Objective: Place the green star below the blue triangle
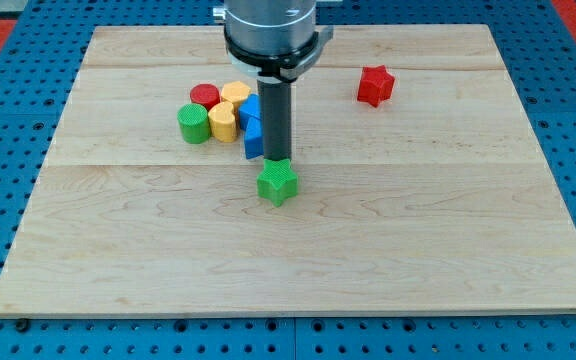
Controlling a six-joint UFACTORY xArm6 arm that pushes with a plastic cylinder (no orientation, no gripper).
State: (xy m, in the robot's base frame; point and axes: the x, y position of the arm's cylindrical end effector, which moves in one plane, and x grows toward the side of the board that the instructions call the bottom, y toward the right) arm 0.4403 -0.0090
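Observation:
The green star (278, 183) lies on the wooden board (418, 230) a little left of centre. My tip (277, 158) stands right at the star's top edge, seemingly touching it. The blue triangle (254, 140) lies just above-left of the star, partly hidden by the rod. A second blue block (249, 109) sits above the triangle, also partly behind the rod.
A cluster stands left of the rod: a red cylinder (205, 96), a yellow block (235, 94), a yellow heart (222, 122) and a green cylinder (194, 124). A red star (375, 86) lies at the upper right.

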